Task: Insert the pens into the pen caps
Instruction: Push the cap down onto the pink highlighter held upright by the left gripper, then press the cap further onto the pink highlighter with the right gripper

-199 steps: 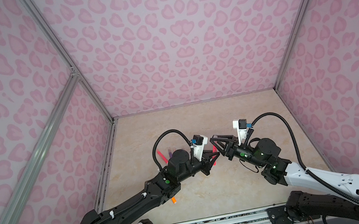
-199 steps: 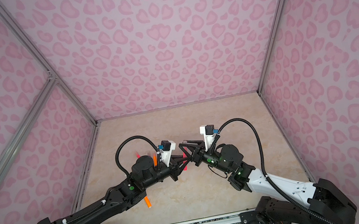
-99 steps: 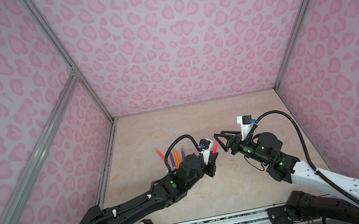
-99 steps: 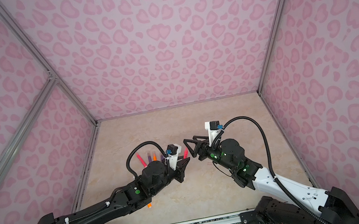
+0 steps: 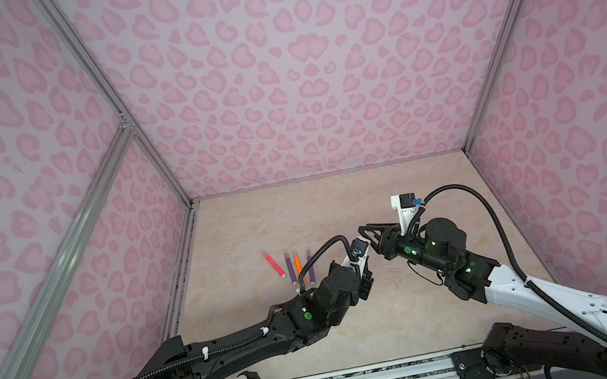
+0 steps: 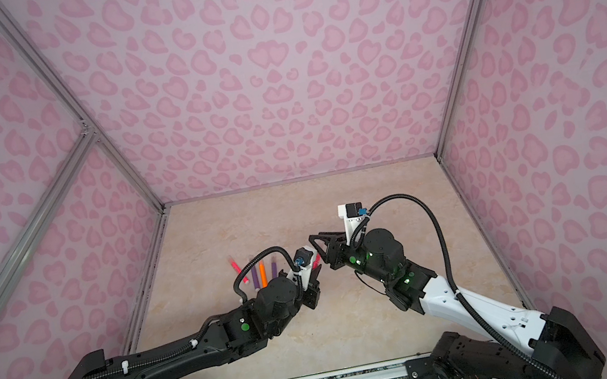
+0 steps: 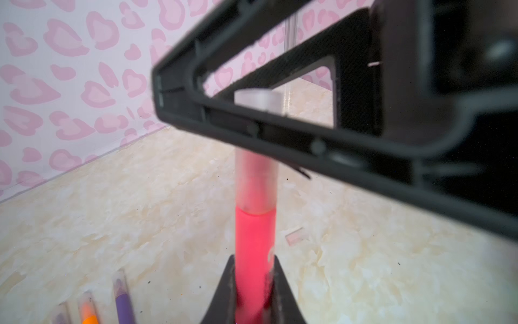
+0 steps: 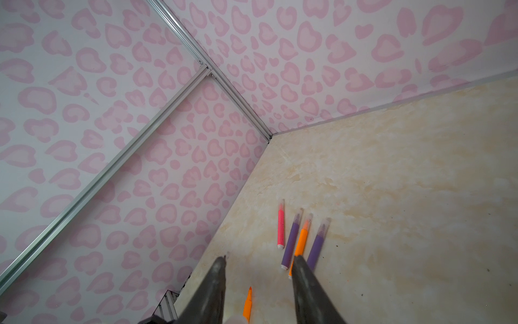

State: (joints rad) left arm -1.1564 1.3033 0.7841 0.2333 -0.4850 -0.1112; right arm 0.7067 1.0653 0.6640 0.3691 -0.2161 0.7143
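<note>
Raised over the beige marbled counter (image 5: 331,211), the left hand (image 7: 253,262) is clamped on a slim pink felt-tip pen (image 7: 255,238) whose tip wears a small clear plastic cap (image 7: 256,179), and the right hand (image 8: 260,258), reaching across, holds its parted fingers (image 8: 215,280) astride that cap, contact unclear.

Clear cap (image 7: 256,179) on pink pen (image 7: 255,238)

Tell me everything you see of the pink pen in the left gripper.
The pink pen is a slim, smooth plastic marker with a bright pink barrel. The left gripper is shut on its barrel. A clear cap covers its far end; a finger of the right gripper crosses in front of that cap.
</note>
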